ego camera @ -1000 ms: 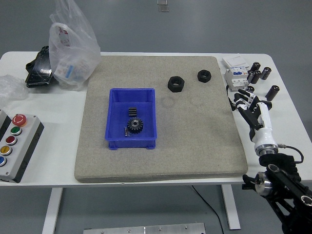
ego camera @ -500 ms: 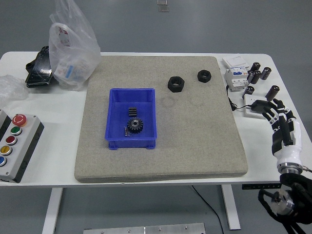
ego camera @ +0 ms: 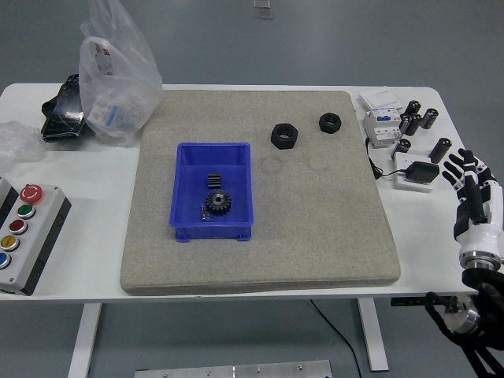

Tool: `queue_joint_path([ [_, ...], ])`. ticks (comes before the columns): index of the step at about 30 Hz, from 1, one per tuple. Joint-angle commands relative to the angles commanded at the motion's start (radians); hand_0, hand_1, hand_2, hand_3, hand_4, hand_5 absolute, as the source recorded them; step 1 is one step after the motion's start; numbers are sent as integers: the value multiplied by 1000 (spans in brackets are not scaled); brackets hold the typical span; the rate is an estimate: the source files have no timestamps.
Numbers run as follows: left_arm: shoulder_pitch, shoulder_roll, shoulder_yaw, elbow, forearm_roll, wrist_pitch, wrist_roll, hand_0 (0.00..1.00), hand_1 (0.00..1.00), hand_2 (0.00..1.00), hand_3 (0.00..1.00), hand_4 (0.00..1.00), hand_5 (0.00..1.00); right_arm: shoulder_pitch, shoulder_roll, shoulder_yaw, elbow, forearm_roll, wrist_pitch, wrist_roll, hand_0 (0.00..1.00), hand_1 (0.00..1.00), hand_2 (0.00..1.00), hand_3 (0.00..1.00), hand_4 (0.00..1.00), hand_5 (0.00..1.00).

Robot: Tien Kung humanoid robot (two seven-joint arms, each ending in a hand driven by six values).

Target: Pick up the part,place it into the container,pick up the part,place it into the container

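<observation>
Hand (ego camera: 471, 185) on the right hangs at the surface's (ego camera: 236, 276) right edge, fingers spread and holding nothing. Well to its left, on the grey mat (ego camera: 315, 236), sit two black nuts, the larger (ego camera: 284, 135) and the smaller (ego camera: 329, 122), apart from each other. Farther left still, the blue bin (ego camera: 186, 193) holds a gear (ego camera: 216, 203) and a smaller black part (ego camera: 213, 180).
</observation>
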Motion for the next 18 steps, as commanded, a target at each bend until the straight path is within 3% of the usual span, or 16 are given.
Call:
queue_joint_path([
  [18,-6,2,-17,0,24,-4,14,624,538,538,620,712,393,31,-10,26,-3,40,-19,24,738,707,662,665,723,546],
])
